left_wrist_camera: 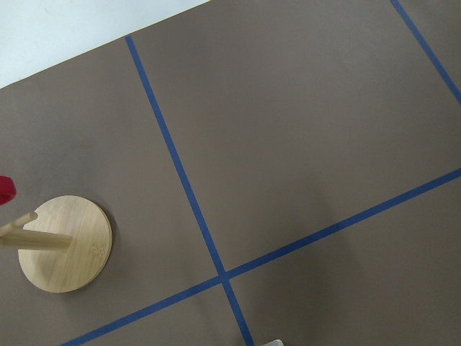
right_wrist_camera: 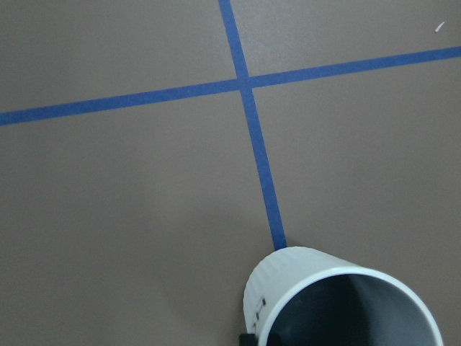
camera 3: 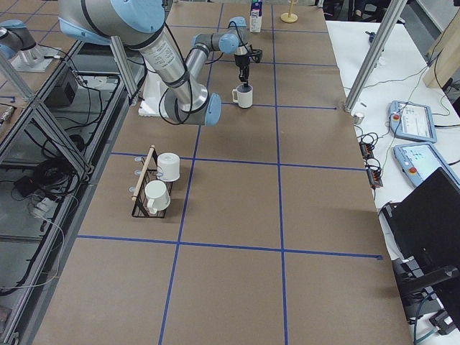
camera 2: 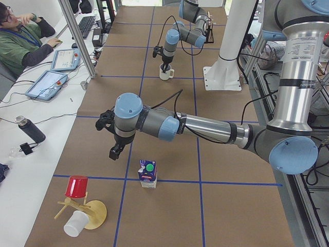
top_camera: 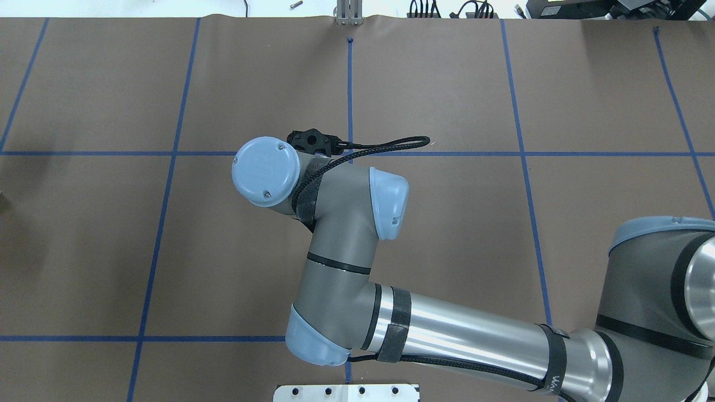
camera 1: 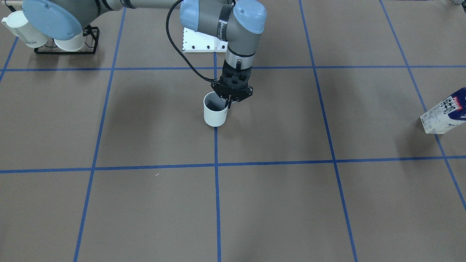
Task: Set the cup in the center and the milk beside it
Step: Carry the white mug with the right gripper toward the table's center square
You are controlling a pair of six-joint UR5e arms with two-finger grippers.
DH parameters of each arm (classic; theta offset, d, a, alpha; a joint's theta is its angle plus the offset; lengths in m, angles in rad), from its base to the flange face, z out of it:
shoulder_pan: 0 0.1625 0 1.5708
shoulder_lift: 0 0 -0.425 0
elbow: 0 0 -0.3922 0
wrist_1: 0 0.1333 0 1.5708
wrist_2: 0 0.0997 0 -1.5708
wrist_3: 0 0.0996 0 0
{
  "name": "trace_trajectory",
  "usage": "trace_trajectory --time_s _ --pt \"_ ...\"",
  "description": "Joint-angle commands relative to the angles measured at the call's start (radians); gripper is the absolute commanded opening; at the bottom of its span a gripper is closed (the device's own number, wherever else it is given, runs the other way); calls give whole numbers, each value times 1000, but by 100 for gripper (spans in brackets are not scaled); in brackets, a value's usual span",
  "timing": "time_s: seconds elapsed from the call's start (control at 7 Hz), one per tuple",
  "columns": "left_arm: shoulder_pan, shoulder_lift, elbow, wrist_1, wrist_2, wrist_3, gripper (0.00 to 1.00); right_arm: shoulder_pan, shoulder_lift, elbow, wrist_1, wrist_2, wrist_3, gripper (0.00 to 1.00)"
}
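Observation:
The cup (camera 1: 214, 114) is a small white mug with a dark inside, standing upright on the centre blue line. It also shows in the right wrist view (right_wrist_camera: 338, 303). My right gripper (camera 1: 228, 105) points straight down at its rim, with one finger inside and one outside, shut on the wall. The overhead view hides the cup under the arm. The milk (camera 2: 148, 173), a blue and white carton with a green cap, stands upright at the table's left end (camera 1: 446, 111). My left gripper (camera 2: 113, 153) hangs above and beside it, apart from it; I cannot tell whether it is open or shut.
A black wire rack (camera 1: 67, 42) with white mugs stands at the robot's right side. A wooden mug tree (camera 2: 85, 208) with a red cup (camera 2: 77, 186) and a white cup (camera 2: 76, 224) is near the milk. A white base plate (camera 1: 202, 40) lies behind the cup. An operator (camera 2: 20, 36) sits at the side.

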Motion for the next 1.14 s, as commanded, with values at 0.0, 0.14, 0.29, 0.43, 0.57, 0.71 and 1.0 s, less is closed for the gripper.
trace_trajectory --time_s 0.0,0.14,0.29,0.43,0.57,0.71,1.0 --pt "0 -1 2 0 1 0 98 -1 0 -1 6 8 37 65" --pt "0 -1 2 0 0 0 98 1 0 6 35 7 49 100" --pt "0 -1 2 -2 0 0 99 11 3 19 40 3 42 100" --pt "0 0 12 -21 0 0 98 54 0 68 37 17 19 100" --pt "0 0 41 -59 0 2 98 132 -3 93 34 86 -71 100" --pt "0 0 75 -96 0 2 98 240 -26 96 37 196 -200 100" --pt "0 20 75 -149 0 -38 99 476 -161 98 90 389 -610 100"
